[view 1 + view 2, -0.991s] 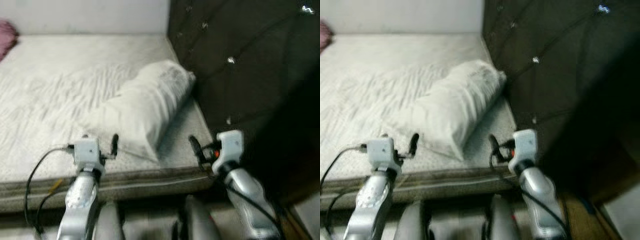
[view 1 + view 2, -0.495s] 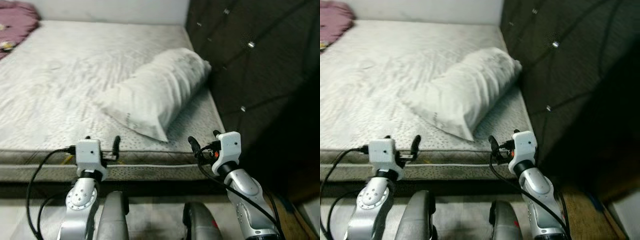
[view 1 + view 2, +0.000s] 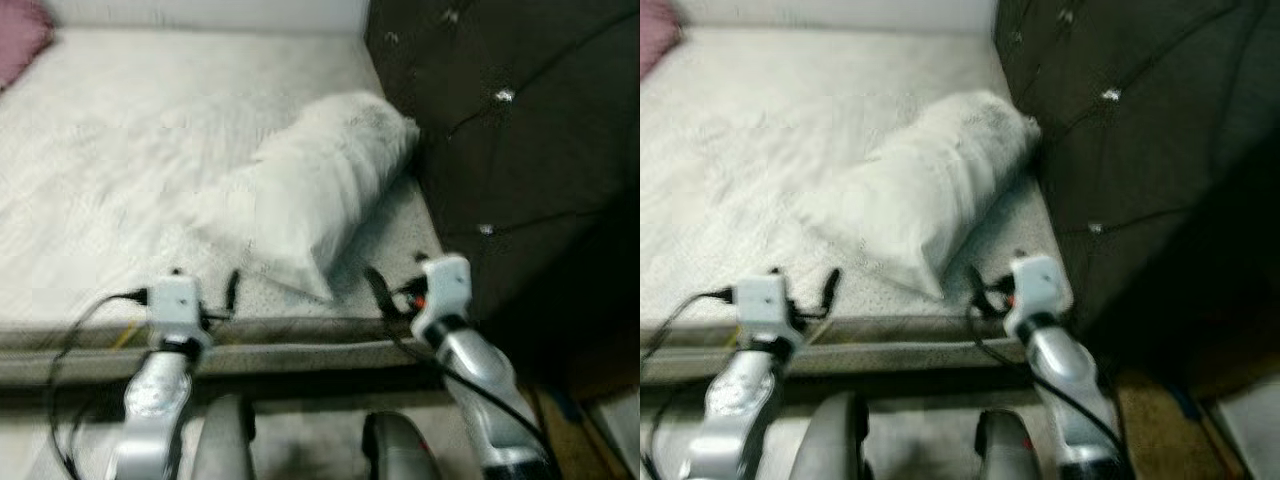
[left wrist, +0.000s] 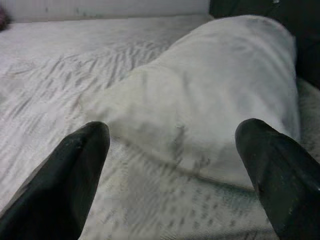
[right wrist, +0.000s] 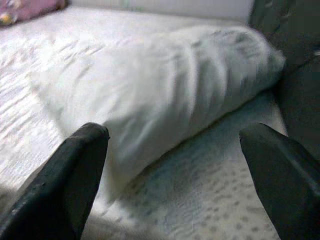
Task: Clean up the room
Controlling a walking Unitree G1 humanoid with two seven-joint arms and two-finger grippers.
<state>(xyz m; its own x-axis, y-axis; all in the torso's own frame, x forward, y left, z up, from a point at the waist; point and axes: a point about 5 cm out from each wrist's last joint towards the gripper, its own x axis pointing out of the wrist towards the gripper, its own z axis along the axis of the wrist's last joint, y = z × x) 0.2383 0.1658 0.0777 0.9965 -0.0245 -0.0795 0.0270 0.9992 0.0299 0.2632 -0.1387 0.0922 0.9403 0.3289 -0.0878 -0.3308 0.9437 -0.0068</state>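
A white pillow (image 3: 320, 195) lies slantwise on the bed's pale mattress (image 3: 110, 150), its far end against the dark headboard (image 3: 500, 130). My left gripper (image 3: 205, 281) hovers at the mattress's near edge, just short of the pillow's near corner, open with nothing between its fingers. My right gripper (image 3: 398, 276) is held at the same edge to the right of that corner, also open and empty. In the left wrist view the pillow (image 4: 210, 100) lies ahead between the spread fingers (image 4: 75, 175). The right wrist view looks at the pillow (image 5: 165, 85) from its other side.
The tufted headboard with shiny buttons walls off the right side. A pink blanket (image 3: 20, 50) lies at the mattress's far left corner. The bed's dark side rail (image 3: 300, 355) runs across in front of my legs (image 3: 225, 440). Floor shows at the lower right (image 3: 610, 420).
The whole picture has shifted and blurred, so the camera has moved. Both grippers stay open at the bed's near edge; the right one sits slightly higher and further left.
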